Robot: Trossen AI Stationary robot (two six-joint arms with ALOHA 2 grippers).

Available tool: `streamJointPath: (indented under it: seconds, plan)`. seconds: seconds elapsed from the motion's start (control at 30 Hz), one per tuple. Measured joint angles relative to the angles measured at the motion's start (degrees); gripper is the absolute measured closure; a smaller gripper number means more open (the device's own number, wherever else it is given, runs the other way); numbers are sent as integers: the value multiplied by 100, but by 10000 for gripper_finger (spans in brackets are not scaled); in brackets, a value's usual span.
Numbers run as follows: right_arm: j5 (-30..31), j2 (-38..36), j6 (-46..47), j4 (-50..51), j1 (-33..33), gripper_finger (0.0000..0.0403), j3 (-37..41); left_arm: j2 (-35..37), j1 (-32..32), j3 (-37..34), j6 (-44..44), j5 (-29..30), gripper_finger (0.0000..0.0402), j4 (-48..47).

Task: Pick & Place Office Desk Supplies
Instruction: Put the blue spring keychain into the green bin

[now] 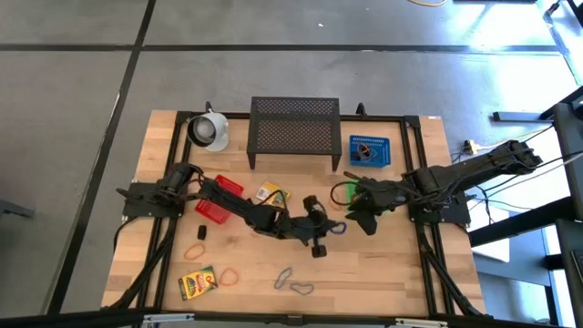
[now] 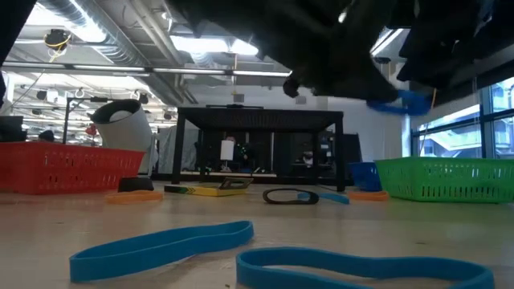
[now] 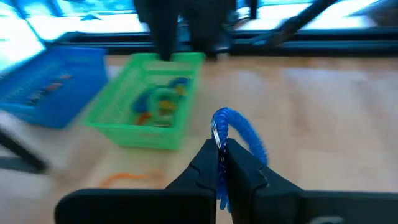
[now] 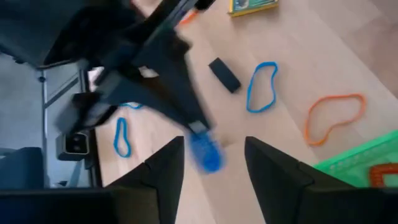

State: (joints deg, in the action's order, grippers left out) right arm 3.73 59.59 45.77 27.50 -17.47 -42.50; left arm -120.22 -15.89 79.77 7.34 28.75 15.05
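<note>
Above mid-table, left gripper [image 3: 221,163] pinches a blue loop [image 3: 239,130] upright (right gripper [image 4: 211,165] spread).

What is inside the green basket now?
The left wrist view shows the green basket holding a small heap of loops in green, blue and orange. The loops overlap and the basket's mesh walls cover the lower ones, so an exact count is impossible.

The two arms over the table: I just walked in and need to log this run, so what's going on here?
The left gripper is shut on a blue rubber band, holding it above the middle of the wooden table, near the green basket, which already holds a few items. The right gripper hangs open close by, facing the band. More loops, including an orange loop, a black block and a yellow-green box lie on the table.
</note>
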Motion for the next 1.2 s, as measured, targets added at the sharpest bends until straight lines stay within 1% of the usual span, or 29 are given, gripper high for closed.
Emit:
streamJointPath:
  seconds: [0.07, 0.13, 0.23, 0.37, 0.43, 0.53, 0.6, 0.73, 0.83, 0.93, 1.03, 1.17, 1.2]
  plan:
    - [-35, 0, -56, -1, 58, 216, 0, -4, 67, 163, -159, 278, 397, -114]
    - [-111, -13, -153, -2, 108, 199, 0, -2, 145, 332, -277, 414, 397, -182]
    - [-359, -37, -417, 6, 177, 174, 0, -2, 272, 477, -360, 432, 396, -285]
    - [-338, -68, -773, 134, 228, 156, 0, -2, 381, 645, -443, 431, 396, -263]
    - [-328, -70, -903, 217, 261, 155, 0, -2, 412, 729, -555, 416, 396, -277]
    - [-315, -74, -1031, 404, 350, 160, 0, 4, 449, 798, -565, 215, 395, -265]
    - [-167, -74, -1070, 548, 422, 165, 0, 6, 451, 802, -506, 109, 395, -285]
    - [-22, -85, -1327, 702, 566, 179, 0, 6, 449, 802, -431, 116, 395, -283]
    - [-29, -85, -1470, 704, 591, 197, 0, 6, 475, 802, -286, 150, 394, -282]
    - [-27, -85, -1592, 704, 591, 231, 0, 6, 552, 802, -274, 175, 394, -267]
    - [-25, -85, -1669, 704, 591, 280, 0, 6, 622, 802, -266, 172, 393, -193]
    - [-14, -85, -1693, 721, 591, 363, 0, 6, 679, 802, -256, 157, 387, -155]
    - [-9, -85, -1730, 732, 591, 378, 0, 6, 686, 802, -256, 152, 384, -155]
